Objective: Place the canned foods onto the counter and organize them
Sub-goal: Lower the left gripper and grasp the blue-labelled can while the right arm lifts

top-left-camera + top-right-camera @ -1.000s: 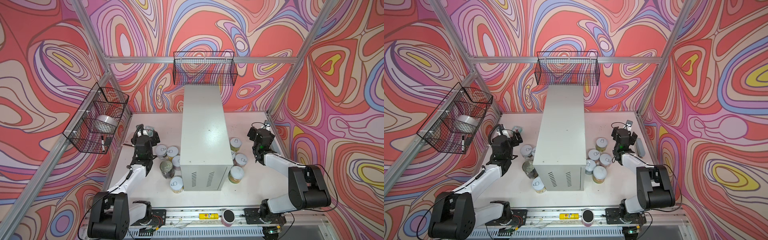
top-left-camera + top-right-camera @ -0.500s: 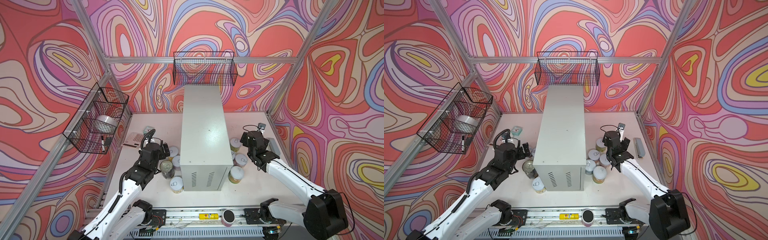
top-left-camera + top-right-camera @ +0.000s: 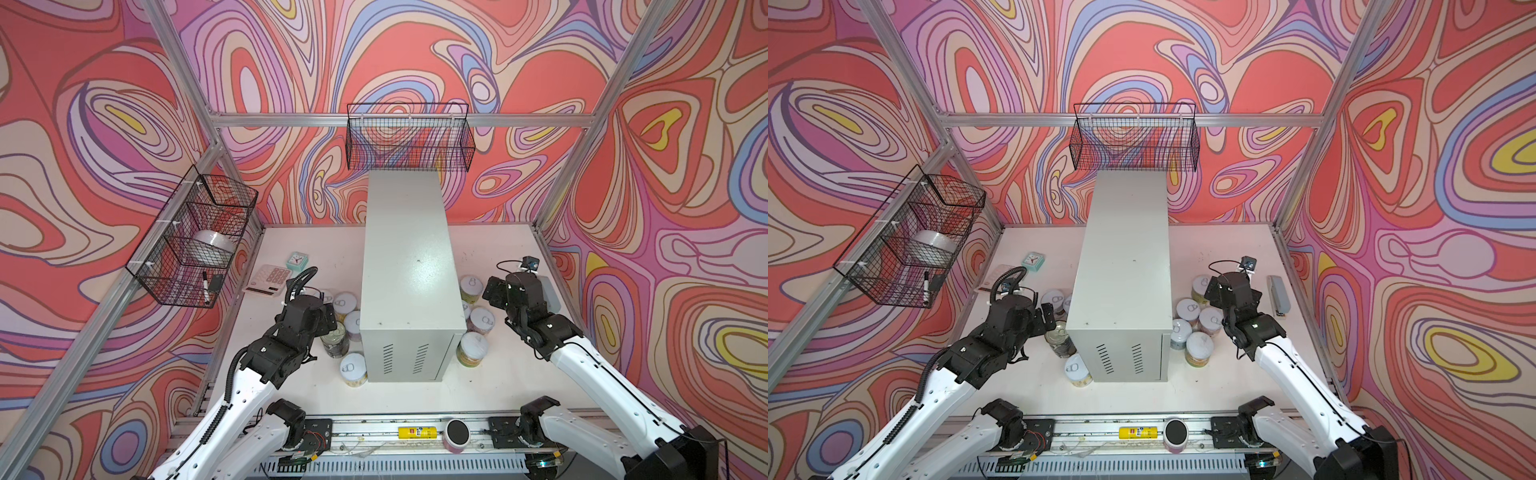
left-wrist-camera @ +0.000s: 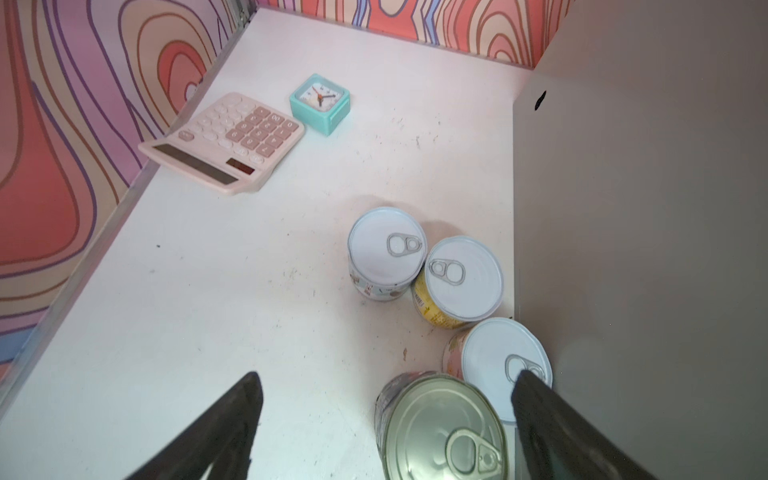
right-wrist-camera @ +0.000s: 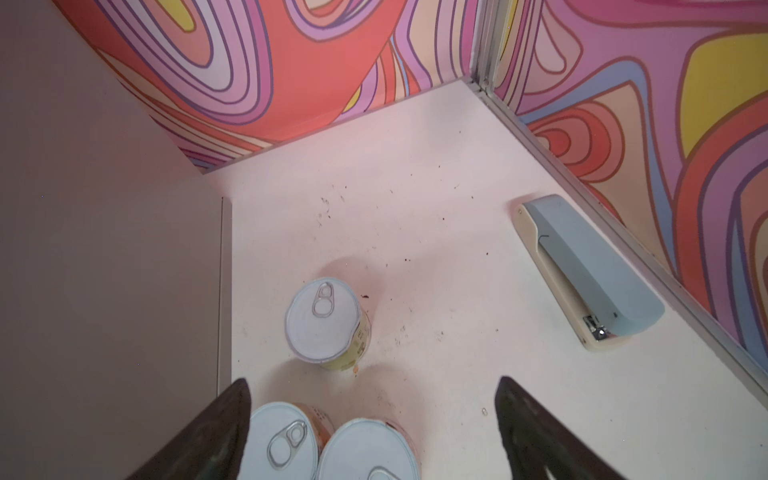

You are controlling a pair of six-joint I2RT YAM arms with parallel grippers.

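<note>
Holding my left gripper (image 4: 386,386) spread wide, clamping nothing, hovering above silver-lidded tin (image 4: 440,428). Three white-lidded cans (image 4: 461,276) standing upright just past it on tabletop (image 4: 249,291), just beside left side of counter (image 3: 407,257). Holding my right gripper (image 5: 372,385) spread wide too, empty, hovering over pair of cans (image 5: 282,440) touching each other. Yellow-labelled can (image 5: 322,318) standing alone beyond them, near counter's right side. All cans in view sitting on tabletop around counter's base. Stapler (image 5: 590,270) lying by right wall.
</note>
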